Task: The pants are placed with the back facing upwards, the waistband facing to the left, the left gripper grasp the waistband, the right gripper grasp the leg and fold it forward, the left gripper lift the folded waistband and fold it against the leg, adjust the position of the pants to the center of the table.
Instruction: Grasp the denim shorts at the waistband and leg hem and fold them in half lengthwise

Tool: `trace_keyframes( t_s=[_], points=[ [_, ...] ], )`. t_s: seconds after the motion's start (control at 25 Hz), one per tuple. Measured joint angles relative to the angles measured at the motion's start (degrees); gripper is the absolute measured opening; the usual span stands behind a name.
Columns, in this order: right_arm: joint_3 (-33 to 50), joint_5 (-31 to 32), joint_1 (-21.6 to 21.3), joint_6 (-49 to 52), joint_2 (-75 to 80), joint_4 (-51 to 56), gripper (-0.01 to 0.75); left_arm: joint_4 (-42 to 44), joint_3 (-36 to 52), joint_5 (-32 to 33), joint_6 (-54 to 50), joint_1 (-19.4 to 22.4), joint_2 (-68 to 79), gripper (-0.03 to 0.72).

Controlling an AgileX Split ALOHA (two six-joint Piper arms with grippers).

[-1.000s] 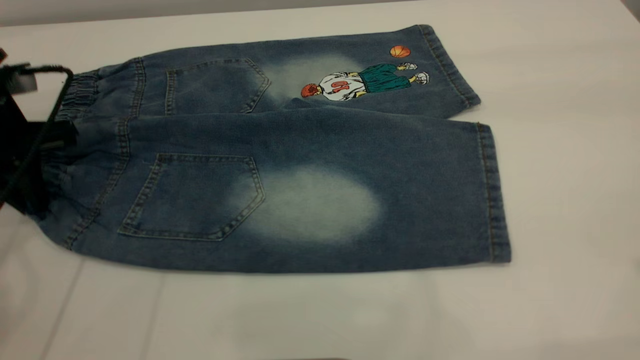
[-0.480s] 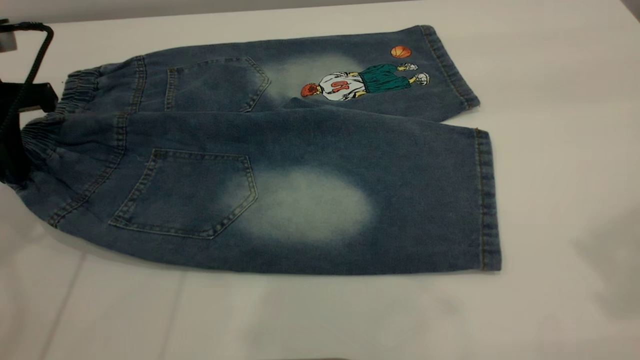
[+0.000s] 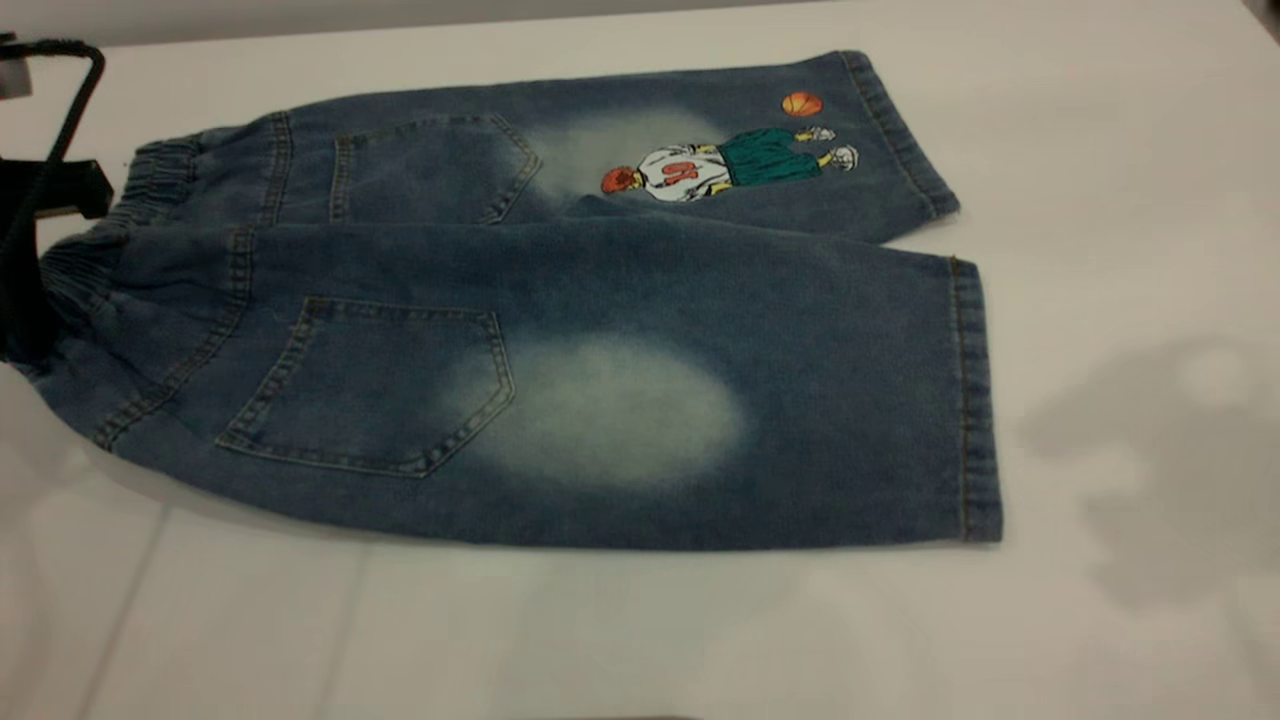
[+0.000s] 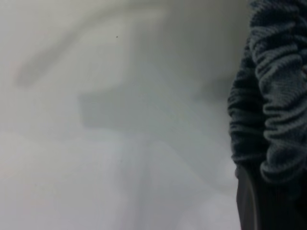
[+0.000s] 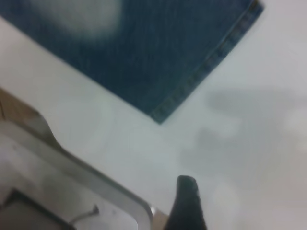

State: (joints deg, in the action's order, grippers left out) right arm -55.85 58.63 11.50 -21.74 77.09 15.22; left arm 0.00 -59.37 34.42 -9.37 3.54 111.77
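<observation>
Your left gripper kept pinching the waistband, the pants flat on the table beside it, while your right gripper, its grip impossible to tell, threw a new shadow beyond the leg, so its grasp looked due next.

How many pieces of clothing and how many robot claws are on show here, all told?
Pants: 1
Claws: 2, the left claw at the waistband, the right claw over the table near the leg
Total: 3
</observation>
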Motion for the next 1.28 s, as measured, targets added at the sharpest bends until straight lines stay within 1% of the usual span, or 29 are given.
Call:
trace_keyframes(
  t_s=[0.16,0.24,0.36,0.52,0.6,0.76,1.04,1.28],
  points=[
    [0.00,-0.17,7.61,6.10,3.15,-5.25,0.494,0.00,0.00,-0.34,0.12,0.05,0.00,0.062],
    [0.00,-0.51,10.98,10.29,4.84,-6.16,0.494,0.00,0.00,-0.39,0.12,0.05,0.00,0.062],
    [0.00,-1.72,15.05,14.75,8.07,-6.66,0.494,0.00,0.00,-0.44,0.12,0.05,0.00,0.062],
    [0.00,-4.15,19.69,15.97,13.16,-6.70,0.494,0.00,0.00,-0.63,0.16,0.05,0.00,0.062],
    [0.00,-5.23,21.26,16.02,16.16,-6.70,0.494,0.00,0.00,-0.67,0.16,0.05,0.00,0.062],
    [0.00,-8.09,22.83,16.16,21.54,-6.65,0.494,0.00,0.00,-1.00,0.10,0.05,0.00,0.062],
    [-0.09,-14.59,23.17,16.20,28.11,-6.59,0.494,0.00,0.00,-1.88,0.16,0.05,0.00,0.062],
    [-0.16,-17.89,23.23,16.20,33.67,-6.59,0.494,0.00,0.00,-2.03,0.16,0.05,0.00,0.062]
  ],
)
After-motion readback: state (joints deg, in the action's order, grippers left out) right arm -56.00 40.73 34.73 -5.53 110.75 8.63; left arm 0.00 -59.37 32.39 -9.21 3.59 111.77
